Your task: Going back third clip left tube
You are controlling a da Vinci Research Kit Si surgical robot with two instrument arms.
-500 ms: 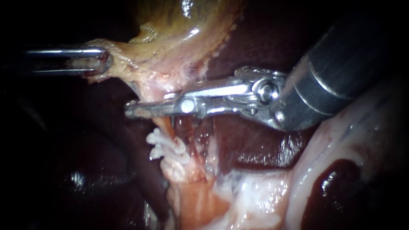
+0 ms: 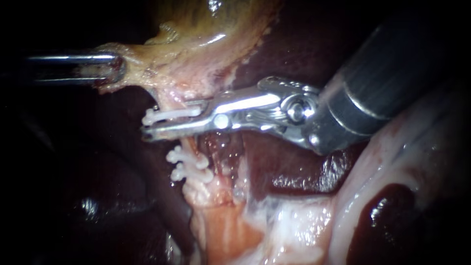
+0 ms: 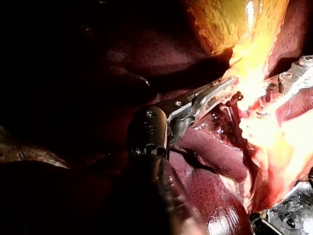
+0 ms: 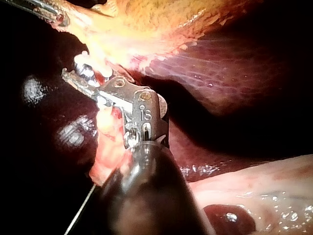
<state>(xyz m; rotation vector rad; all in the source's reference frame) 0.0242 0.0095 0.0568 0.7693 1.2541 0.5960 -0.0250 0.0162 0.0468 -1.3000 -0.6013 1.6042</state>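
Left instrument (image 2: 115, 68) comes in level from the left & is clamped on the gallbladder (image 2: 196, 44) edge. Just below, third clip (image 2: 169, 115), white, sits across the upper end of the left tube (image 2: 189, 145), a bit above two more clips (image 2: 191, 167). Right instrument (image 2: 152, 123) stands parted w/ a visible gap, third clip lying btwn its two halves. Its shaft runs off upper right over dark liver (image 2: 289, 167).
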